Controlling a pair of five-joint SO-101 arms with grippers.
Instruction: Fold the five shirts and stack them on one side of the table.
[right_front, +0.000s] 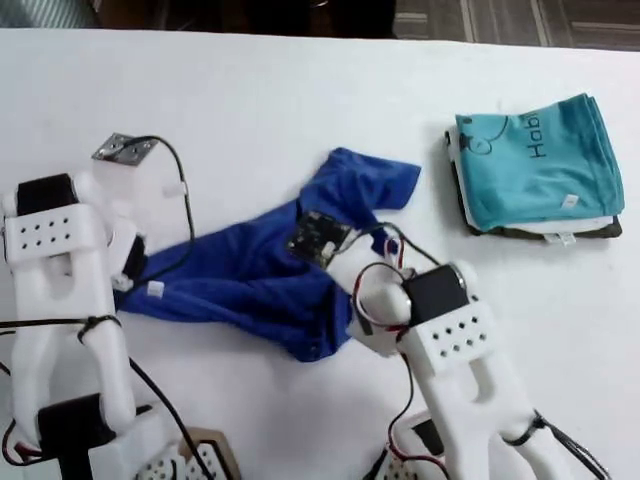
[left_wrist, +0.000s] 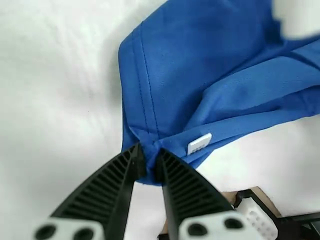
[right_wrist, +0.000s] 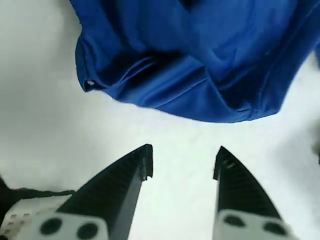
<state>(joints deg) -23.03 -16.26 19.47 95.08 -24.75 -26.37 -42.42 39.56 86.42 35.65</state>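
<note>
Your left gripper (left_wrist: 147, 160) is clamped tight on the blue shirt (right_front: 250, 280) at its hem corner. Your right gripper (right_wrist: 183, 152) is spread wide, holding nothing, just off the shirt's edge. The shirt lies crumpled mid-frame. The folded stack (right_front: 535, 170) sits upper right.

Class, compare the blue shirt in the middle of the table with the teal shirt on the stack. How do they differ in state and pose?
The blue shirt lies crumpled and unfolded; the teal shirt is folded into a neat rectangle. The blue shirt rests directly on the table; the teal shirt tops a stack of folded garments. The left gripper pinches the blue shirt's edge; no gripper touches the teal shirt. Both are bluish.
</note>
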